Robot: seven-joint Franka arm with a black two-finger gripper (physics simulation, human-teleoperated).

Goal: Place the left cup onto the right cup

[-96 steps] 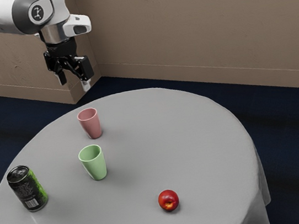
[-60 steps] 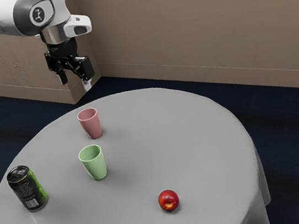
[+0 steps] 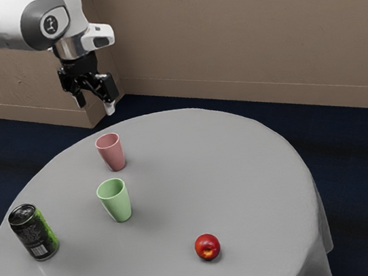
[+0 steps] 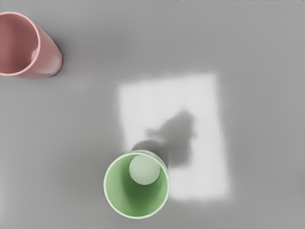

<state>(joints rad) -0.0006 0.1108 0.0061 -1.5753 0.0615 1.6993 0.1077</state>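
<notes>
Exterior view: the green cup and the pink cup stand upright on the round grey table, mouths up, near each other but apart. The gripper hangs high above them, jaws spread and empty. Judging by the wrist view, the green cup lies closer beneath the hand, so reaching it means coming down. Farther off sit a dark can and a red apple.

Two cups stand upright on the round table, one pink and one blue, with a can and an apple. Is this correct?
Not blue: the exterior view shows a green cup near the pink cup, both upright on the round table. The can and the apple are there as you say.
</notes>
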